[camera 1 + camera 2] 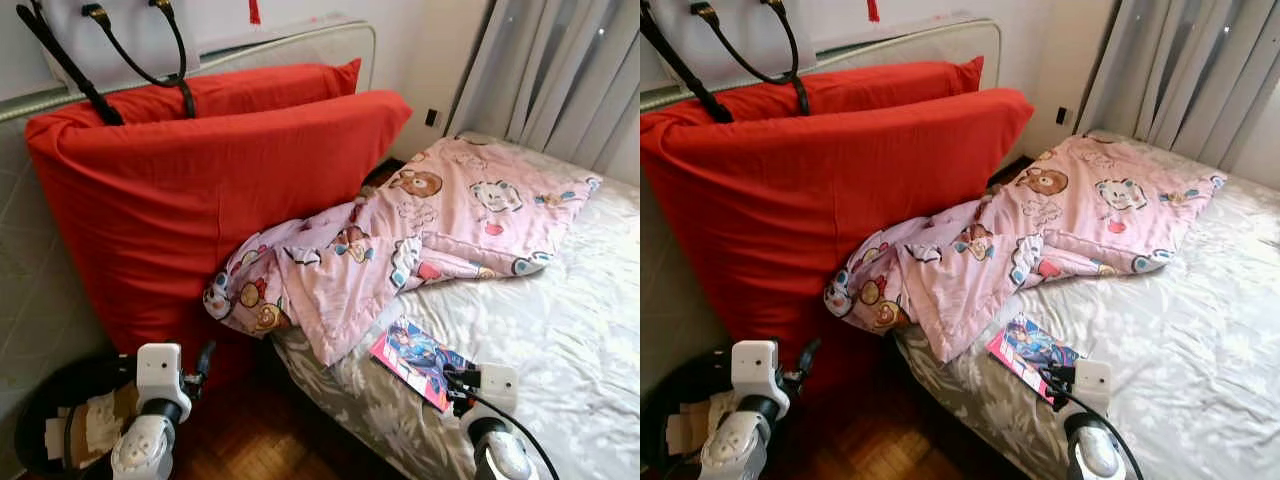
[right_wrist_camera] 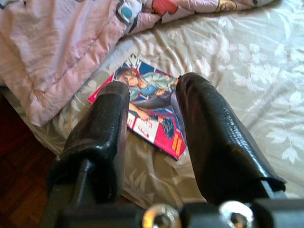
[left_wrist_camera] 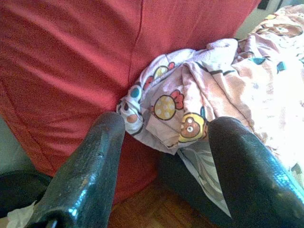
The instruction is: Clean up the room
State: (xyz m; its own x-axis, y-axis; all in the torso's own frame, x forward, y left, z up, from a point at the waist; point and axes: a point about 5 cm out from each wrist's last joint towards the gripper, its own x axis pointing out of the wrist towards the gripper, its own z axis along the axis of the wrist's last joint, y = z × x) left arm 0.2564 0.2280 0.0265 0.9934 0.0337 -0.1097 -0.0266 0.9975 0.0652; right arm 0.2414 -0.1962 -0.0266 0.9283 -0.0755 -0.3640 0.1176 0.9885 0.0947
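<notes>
A pink cartoon-print quilt lies crumpled across the bed, one corner drooping over the edge against a large red cushion. A colourful comic book lies flat near the bed's edge. My right gripper hovers open just above the comic book, one finger on either side of it. My left gripper is open and well above the floor, pointing at the hanging quilt corner and the red cushion. Neither gripper holds anything.
A second red cushion stands behind the first, against the headboard. Black bag straps hang over them. A black bin with paper scraps sits at lower left on the wooden floor. Grey curtains hang beyond the bed.
</notes>
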